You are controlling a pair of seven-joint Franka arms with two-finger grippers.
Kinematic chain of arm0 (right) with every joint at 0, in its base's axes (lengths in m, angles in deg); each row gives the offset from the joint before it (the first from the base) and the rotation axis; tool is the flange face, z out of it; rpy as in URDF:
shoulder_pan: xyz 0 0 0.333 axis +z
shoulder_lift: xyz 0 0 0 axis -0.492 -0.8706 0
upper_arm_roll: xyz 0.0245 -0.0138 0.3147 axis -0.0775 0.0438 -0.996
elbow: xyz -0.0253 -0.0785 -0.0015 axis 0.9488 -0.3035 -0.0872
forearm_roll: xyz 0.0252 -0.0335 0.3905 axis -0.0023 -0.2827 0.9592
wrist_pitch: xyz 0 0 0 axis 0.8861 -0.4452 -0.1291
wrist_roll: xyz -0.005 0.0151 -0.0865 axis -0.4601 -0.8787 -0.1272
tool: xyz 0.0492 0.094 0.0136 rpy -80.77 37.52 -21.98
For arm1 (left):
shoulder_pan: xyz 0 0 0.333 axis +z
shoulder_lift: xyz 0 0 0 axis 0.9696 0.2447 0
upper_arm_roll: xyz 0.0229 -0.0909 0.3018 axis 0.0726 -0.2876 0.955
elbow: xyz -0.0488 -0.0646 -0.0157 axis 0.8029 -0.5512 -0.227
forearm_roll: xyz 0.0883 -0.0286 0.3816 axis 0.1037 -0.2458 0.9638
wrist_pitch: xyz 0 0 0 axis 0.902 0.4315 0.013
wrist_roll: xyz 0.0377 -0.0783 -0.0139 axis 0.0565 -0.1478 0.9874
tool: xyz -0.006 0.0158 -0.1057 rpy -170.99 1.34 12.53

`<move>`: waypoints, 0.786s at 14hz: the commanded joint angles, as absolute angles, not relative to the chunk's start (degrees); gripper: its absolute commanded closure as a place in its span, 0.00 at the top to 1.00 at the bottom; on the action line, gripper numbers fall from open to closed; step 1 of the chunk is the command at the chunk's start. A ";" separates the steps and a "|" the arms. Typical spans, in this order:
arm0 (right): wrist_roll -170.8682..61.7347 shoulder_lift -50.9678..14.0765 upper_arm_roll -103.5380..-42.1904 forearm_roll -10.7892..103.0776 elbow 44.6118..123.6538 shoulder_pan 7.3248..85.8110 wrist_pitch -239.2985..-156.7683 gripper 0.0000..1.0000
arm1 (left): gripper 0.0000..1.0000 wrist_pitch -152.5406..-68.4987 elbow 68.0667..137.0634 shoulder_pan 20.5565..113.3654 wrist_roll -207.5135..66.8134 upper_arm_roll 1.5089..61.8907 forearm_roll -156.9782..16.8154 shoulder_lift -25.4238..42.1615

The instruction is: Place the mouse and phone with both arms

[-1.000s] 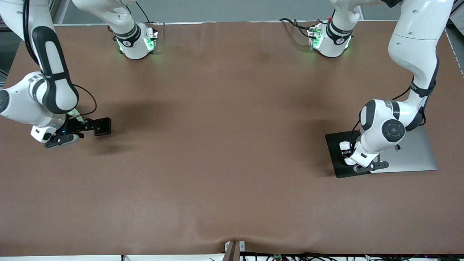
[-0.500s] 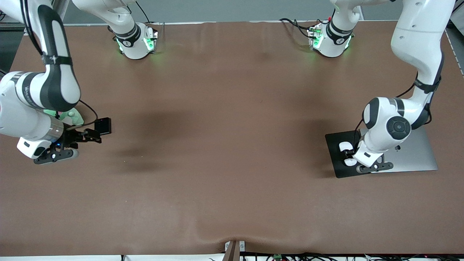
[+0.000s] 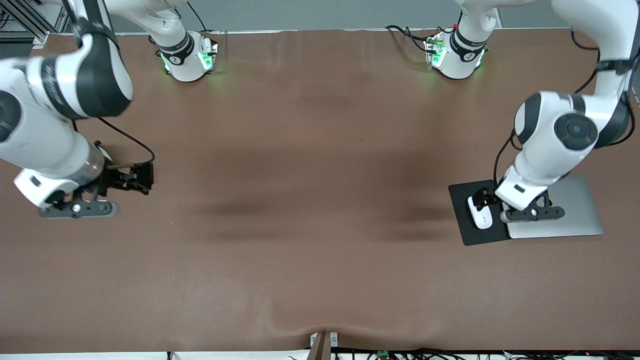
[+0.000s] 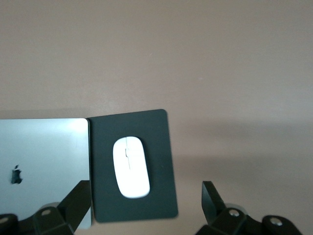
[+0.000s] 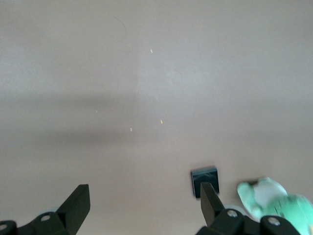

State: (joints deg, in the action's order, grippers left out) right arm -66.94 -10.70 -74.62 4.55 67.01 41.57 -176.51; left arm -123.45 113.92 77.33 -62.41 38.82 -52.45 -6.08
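The white mouse lies on a black pad at the left arm's end of the table. It also shows in the left wrist view, resting free on the pad. My left gripper hangs open and empty above it. The black phone lies flat on the brown table at the right arm's end. In the right wrist view the phone sits just past one fingertip. My right gripper is open and empty above the table beside it.
A closed silver laptop lies against the black pad, seen also in the left wrist view. A pale green toy lies beside the phone. The brown mat covers the whole table.
Both arms have risen. The right gripper has come off the phone and the left gripper off the mouse. Both things stay where they lay.
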 commanded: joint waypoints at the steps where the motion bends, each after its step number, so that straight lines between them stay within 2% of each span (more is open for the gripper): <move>1: -68.65 -9.49 -75.50 4.72 63.07 38.62 -167.95 1.00 | 1.00 -114.42 111.16 77.77 -61.77 35.71 -55.80 -12.23; 4: -68.30 -5.01 -74.71 6.40 63.07 35.19 -164.96 1.00 | 1.00 -98.61 98.78 77.59 -62.21 34.12 -57.04 -12.16; 6: -68.56 -0.98 -74.27 5.78 63.07 35.01 -161.34 1.00 | 1.00 -92.96 93.14 77.59 -62.21 34.12 -58.62 -11.98; 8: -68.56 -0.52 -71.38 6.66 63.42 35.97 -161.51 1.00 | 1.00 -88.91 88.83 77.51 -63.26 34.47 -59.76 -11.72; 11: -67.77 0.01 -71.19 6.66 66.05 36.06 -163.36 1.00 | 1.00 -83.37 84.16 74.80 -64.14 36.13 -60.56 -10.93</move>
State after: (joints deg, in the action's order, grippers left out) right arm -67.88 -0.75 -72.02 5.78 63.52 35.37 -161.86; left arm -87.30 89.00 77.01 -62.82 34.73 -59.59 -13.18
